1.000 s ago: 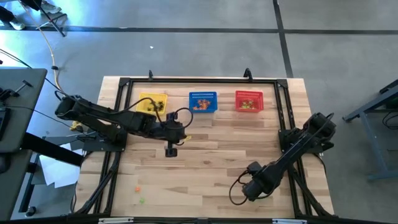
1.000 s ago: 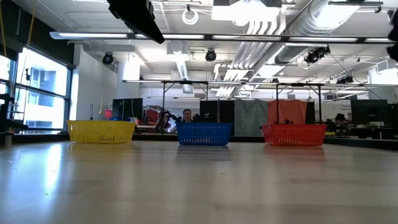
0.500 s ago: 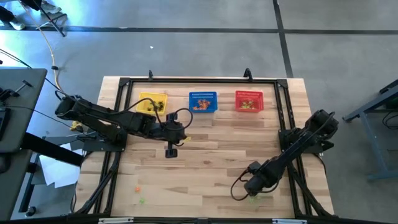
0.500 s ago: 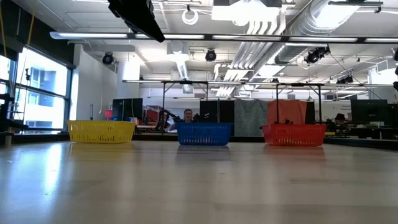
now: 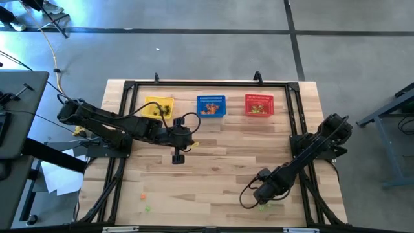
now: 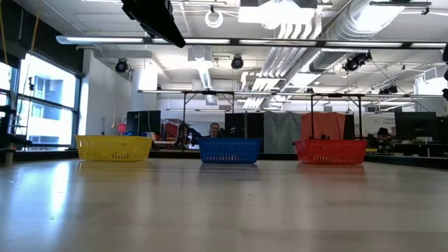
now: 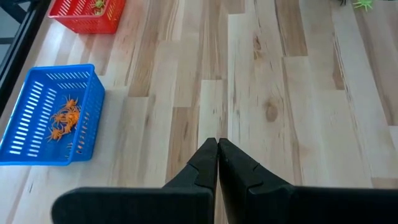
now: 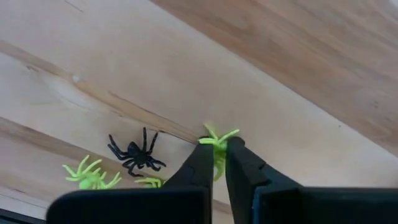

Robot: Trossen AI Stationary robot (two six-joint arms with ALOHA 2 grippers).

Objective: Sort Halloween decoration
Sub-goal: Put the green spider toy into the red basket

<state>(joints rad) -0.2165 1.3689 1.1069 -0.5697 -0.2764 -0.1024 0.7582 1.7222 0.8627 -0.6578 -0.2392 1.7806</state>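
My right gripper (image 8: 217,149) is down at the table near its front right (image 5: 262,196), shut on a light green spider-like trinket (image 8: 219,135). Beside it on the wood lie a black spider (image 8: 135,154) and two more green trinkets (image 8: 90,175) (image 8: 149,182). My left gripper (image 7: 217,149) hangs shut and empty above the table's middle (image 5: 178,155). Along the far edge stand the yellow basket (image 5: 158,107), the blue basket (image 5: 211,105) with orange trinkets (image 7: 65,117) inside, and the red basket (image 5: 259,104). My right gripper pinches the light green trinket's body between its two fingertips (image 8: 205,152), coming steeply from above. Its thin legs (image 8: 224,134) stick out beyond the fingertips. The trinket is at the table's surface; whether it is lifted clear, I cannot tell.
An orange trinket (image 5: 143,194) and a green one (image 5: 147,208) lie near the front left. A dark frame (image 5: 129,87) runs round the table. Bare wood (image 5: 220,155) stretches between the arms and the baskets.
My right arm has lowered its gripper toward the table near the front right edge, then held still. My left arm has kept still.
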